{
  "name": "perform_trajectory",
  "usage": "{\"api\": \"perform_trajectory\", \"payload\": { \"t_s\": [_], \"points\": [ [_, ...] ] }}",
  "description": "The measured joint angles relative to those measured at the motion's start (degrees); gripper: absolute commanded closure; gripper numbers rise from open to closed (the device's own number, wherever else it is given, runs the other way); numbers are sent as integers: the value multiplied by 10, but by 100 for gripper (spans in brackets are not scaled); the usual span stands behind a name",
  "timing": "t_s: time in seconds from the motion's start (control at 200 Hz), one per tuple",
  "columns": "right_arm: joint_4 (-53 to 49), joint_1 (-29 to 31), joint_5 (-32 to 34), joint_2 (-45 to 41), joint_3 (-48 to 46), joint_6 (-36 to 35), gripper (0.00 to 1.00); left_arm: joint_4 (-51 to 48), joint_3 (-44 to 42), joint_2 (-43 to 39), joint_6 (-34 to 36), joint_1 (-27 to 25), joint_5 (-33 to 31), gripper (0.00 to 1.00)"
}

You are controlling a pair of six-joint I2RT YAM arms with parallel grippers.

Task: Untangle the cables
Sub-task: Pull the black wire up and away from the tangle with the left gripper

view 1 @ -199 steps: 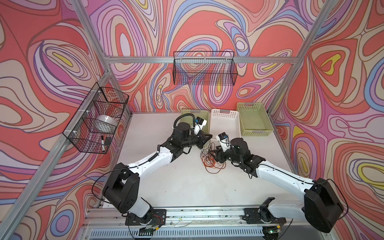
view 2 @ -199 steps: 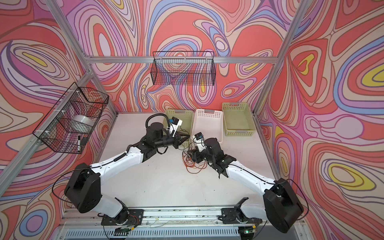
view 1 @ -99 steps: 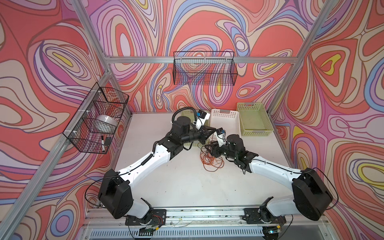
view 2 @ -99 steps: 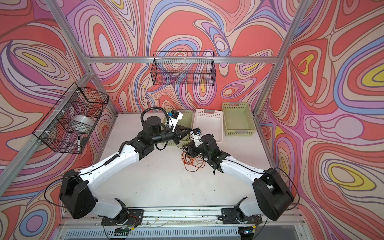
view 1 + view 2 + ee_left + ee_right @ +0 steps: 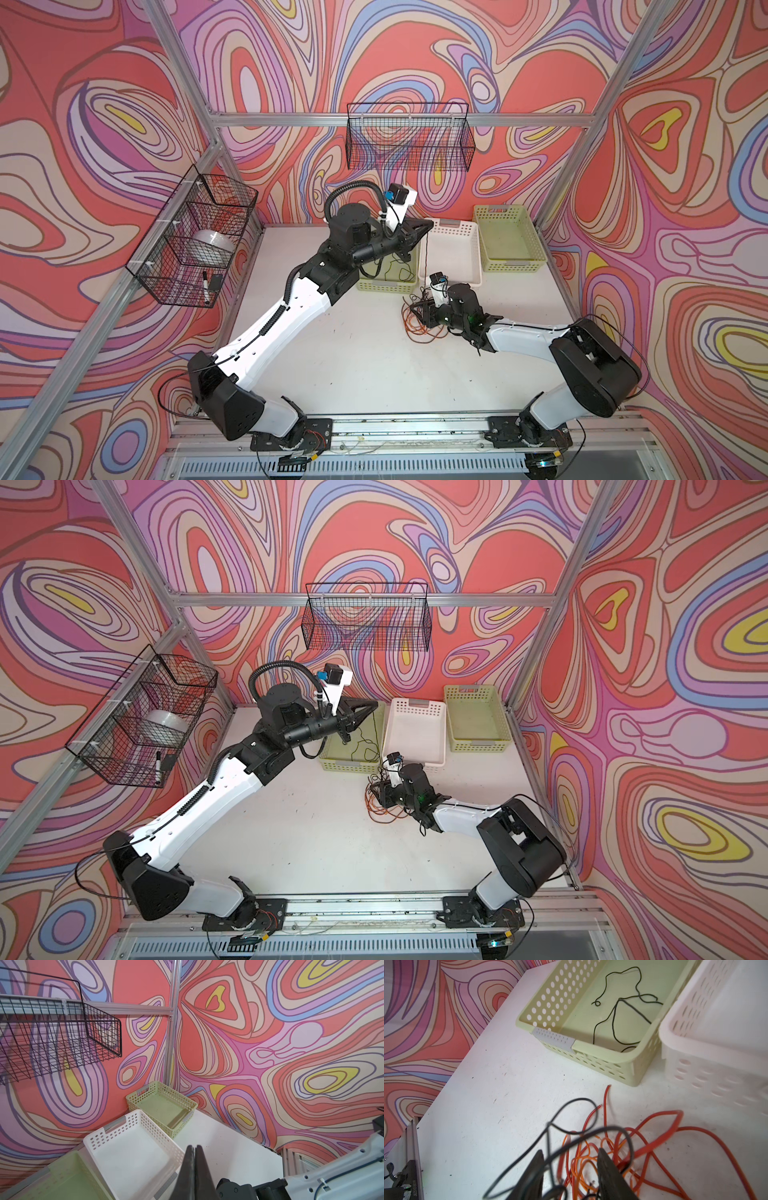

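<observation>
Ref = middle bin [image 5: 461, 277], back of table [image 5: 353, 353]. Left bin [image 5: 386, 286] just beside its left wall, right bin [image 5: 513, 266] just right of it. Loose cable [image 5: 613, 1020] lies in left bin. Cable tangle [image 5: 419, 332] on table just in front of middle bin's front-left corner, right gripper [image 5: 570, 1153] in it. Left gripper [image 5: 431, 224] above its back-left corner; hanging cable [image 5: 427, 257] drops from it along the left wall. Wall rack [image 5: 409, 141] above and behind; side rack [image 5: 232, 195] well left.

Bright diffuse light is washing the white table [image 5: 365, 353] evenly; shadows are showing soft. In the right wrist view, near cables [image 5: 660, 1136] are blurring, lower frame.
</observation>
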Motion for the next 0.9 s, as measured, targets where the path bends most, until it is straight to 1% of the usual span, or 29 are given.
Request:
{"api": "perform_trajectory", "payload": {
  "t_s": [0.14, 0.225, 0.305, 0.441, 0.571, 0.696, 0.846, 0.901],
  "points": [
    [13, 0, 2, 8, -17, 9, 58, -33, 50, 0, 14, 9, -4, 100],
    [16, 0, 4, 12, -24, 13, 59, -51, 73, 2, 14, 27, -3, 100],
    [14, 0, 10, 14, -30, 16, 62, -57, 93, 4, 13, 47, -3, 100],
    [-2, 0, 24, 14, -38, 17, 63, -57, 113, 4, 14, 75, -4, 100],
    [-17, 0, 37, 10, -38, 15, 64, -66, 115, 0, 14, 95, -7, 100],
    [-54, 0, 60, -6, -37, 7, 69, -69, 84, -19, 16, 118, -13, 100],
    [-99, 0, 85, -24, -29, -6, 82, -73, 8, -61, 9, 159, -23, 100],
    [-111, 0, 91, -31, -26, -11, 86, -73, -23, -75, 5, 175, -27, 100]
  ]
}}
